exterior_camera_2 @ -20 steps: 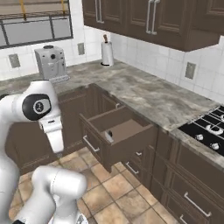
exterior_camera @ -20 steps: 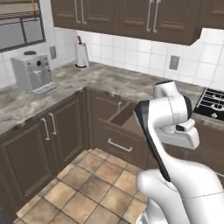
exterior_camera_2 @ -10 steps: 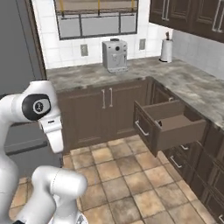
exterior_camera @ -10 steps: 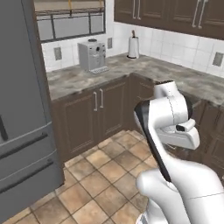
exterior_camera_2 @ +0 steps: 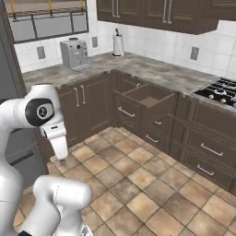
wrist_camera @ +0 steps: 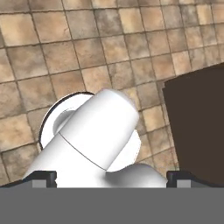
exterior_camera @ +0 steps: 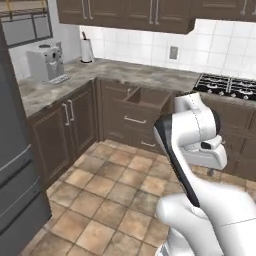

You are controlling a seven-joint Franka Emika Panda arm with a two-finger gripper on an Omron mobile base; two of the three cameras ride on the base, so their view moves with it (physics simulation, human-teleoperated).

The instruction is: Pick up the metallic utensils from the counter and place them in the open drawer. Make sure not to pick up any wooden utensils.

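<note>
The open drawer (exterior_camera: 145, 97) (exterior_camera_2: 150, 96) juts from the dark brown cabinets under the marbled counter (exterior_camera: 135, 70) (exterior_camera_2: 152, 69); its inside looks bare. The fork, knife, dark grey spoon and wooden spoon are out of view, as are the sink and faucet. My arm is folded close over the base, away from the cabinets. In the hand view my gripper (wrist_camera: 111, 179) points down at the tiled floor, with its dark fingertips (wrist_camera: 43, 177) far apart and nothing held between them.
A silver coffee machine (exterior_camera: 45, 62) (exterior_camera_2: 74, 53) and a paper towel roll (exterior_camera: 87, 50) (exterior_camera_2: 118, 44) stand on the counter. A black stove (exterior_camera: 227, 85) (exterior_camera_2: 221, 90) lies at the right. A grey fridge (exterior_camera: 15, 150) stands at the left. Open tiled floor (exterior_camera_2: 138, 175) separates me from the cabinets.
The whole picture has shifted: the base has turned and moved, so the open drawer and stove now face me from farther off. The arm keeps its folded pose.
</note>
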